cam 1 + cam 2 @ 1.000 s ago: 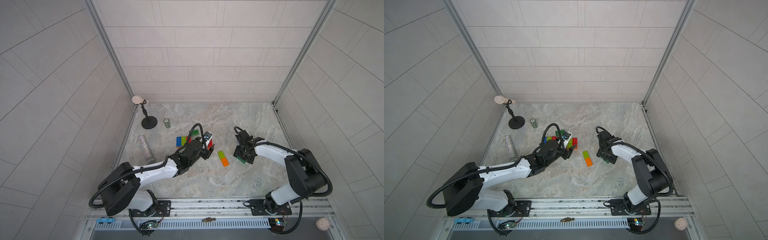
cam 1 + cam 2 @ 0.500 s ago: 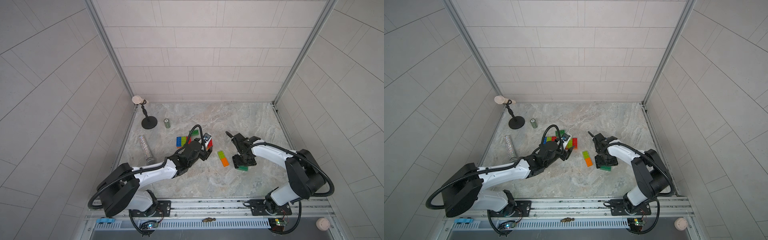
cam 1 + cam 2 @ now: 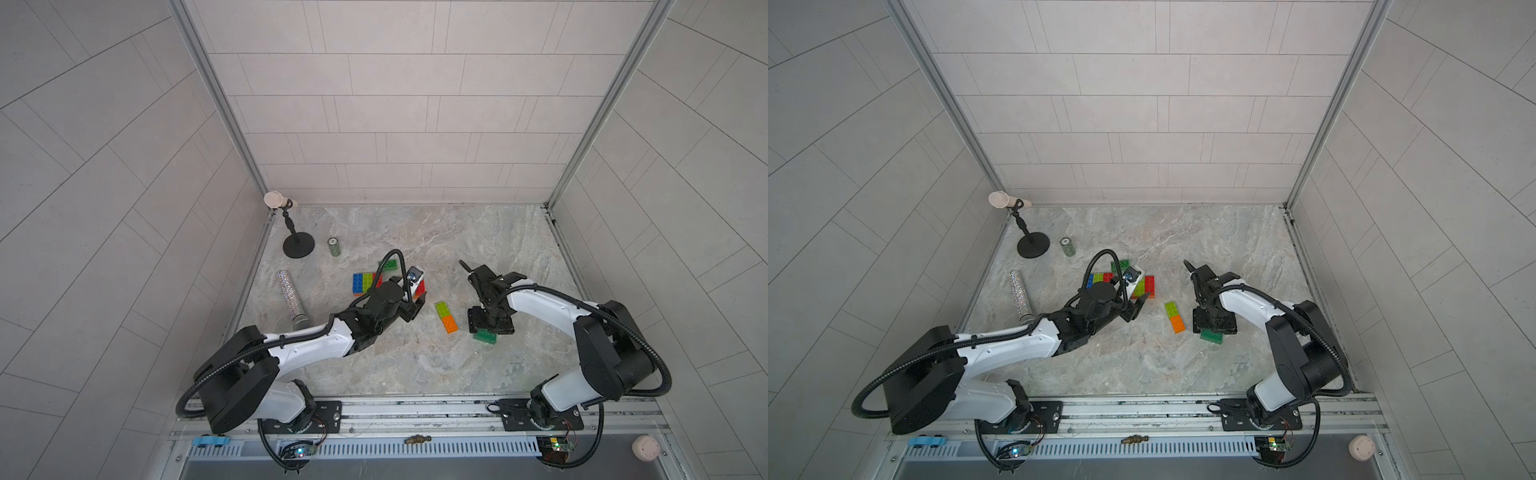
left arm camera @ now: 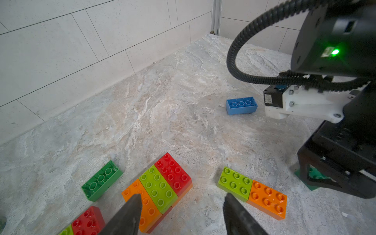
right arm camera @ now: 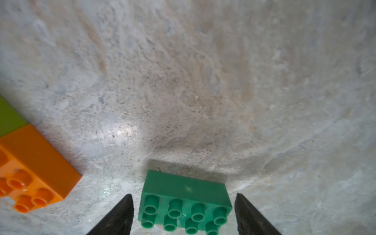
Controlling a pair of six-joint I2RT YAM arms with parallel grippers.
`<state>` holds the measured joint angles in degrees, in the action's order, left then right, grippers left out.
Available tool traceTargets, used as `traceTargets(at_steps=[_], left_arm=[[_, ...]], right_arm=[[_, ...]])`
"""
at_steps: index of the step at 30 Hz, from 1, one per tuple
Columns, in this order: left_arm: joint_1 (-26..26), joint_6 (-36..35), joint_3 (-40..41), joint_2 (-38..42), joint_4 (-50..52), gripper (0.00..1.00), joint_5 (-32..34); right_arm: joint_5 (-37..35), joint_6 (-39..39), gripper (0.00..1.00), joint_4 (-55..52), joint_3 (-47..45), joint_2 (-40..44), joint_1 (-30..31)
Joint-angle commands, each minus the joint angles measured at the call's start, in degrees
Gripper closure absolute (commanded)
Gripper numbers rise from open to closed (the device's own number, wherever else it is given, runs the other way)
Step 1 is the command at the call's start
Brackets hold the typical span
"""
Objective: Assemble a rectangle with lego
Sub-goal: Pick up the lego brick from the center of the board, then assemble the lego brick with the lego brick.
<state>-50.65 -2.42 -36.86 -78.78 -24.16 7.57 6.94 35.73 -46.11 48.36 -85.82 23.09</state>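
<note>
A dark green lego brick point(image 5: 184, 203) lies studs up on the marble table point(image 3: 415, 365), with my right gripper point(image 5: 184, 203) open around it and a gap on each side. In both top views that gripper point(image 3: 490, 326) point(image 3: 1214, 324) hangs over the brick point(image 3: 484, 336) point(image 3: 1210, 336). A joined lime and orange pair point(image 3: 446, 316) point(image 4: 252, 190) lies just left of it. My left gripper point(image 4: 182, 197) point(image 3: 415, 306) is open and empty, above the orange, lime and red block point(image 4: 158, 187). A green brick point(image 4: 101, 180) and a blue brick point(image 4: 241, 105) lie upside down.
A black stand point(image 3: 297, 245), a small green can point(image 3: 333, 247) and a glittery silver tube point(image 3: 291, 295) sit at the back left. More joined bricks in blue, lime and red point(image 3: 365, 282) lie behind my left wrist. Tiled walls close in three sides.
My right wrist has swung round and its jaws have widened; the dark green brick has gone from its fingertips to the table, slightly nearer the front. The left arm has hardly moved.
</note>
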Motion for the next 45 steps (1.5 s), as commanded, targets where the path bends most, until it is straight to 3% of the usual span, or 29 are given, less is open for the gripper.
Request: traceTargets(at_steps=[1, 12, 18, 21, 24, 28, 35, 45], left_arm=[[0.1, -0.5, -0.1, -0.4, -1.6, 0.32, -0.6], [0.1, -0.3, -0.1, -0.8, -1.8, 0.32, -0.9], [0.1, -0.1, 0.0, -0.4, -1.6, 0.32, -0.5], [1.3, 3.5, 1.1, 1.4, -1.8, 0.32, 2.4], [5.8, 7.6, 2.5, 4.8, 0.2, 0.33, -0.5], [6.8, 4.9, 4.5, 9.0, 5.9, 0.33, -3.3], [-0.2, 3.1, 9.7, 6.7, 2.8, 0.34, 2.0], [-0.2, 4.1, 10.1, 0.0, -5.9, 0.34, 2.8]], right_arm=[[-1.4, 6.6, 0.21, 0.4, -1.6, 2.1, 0.0], [-1.9, 7.6, 0.28, 2.0, -2.9, 1.9, 0.0], [-1.9, 6.0, 0.39, 1.5, -2.0, 2.8, 0.0], [-2.7, 0.9, 0.43, -1.5, 0.6, 4.8, 0.0], [-3.4, -6.3, 0.45, -7.0, 4.8, 6.2, 0.0], [-3.0, -13.5, 0.47, -12.6, 9.5, 5.3, 1.3], [1.0, -19.3, 0.51, -13.7, 21.6, -4.9, 7.5], [1.2, -20.9, 0.55, -12.5, 31.6, -18.1, 10.5]])
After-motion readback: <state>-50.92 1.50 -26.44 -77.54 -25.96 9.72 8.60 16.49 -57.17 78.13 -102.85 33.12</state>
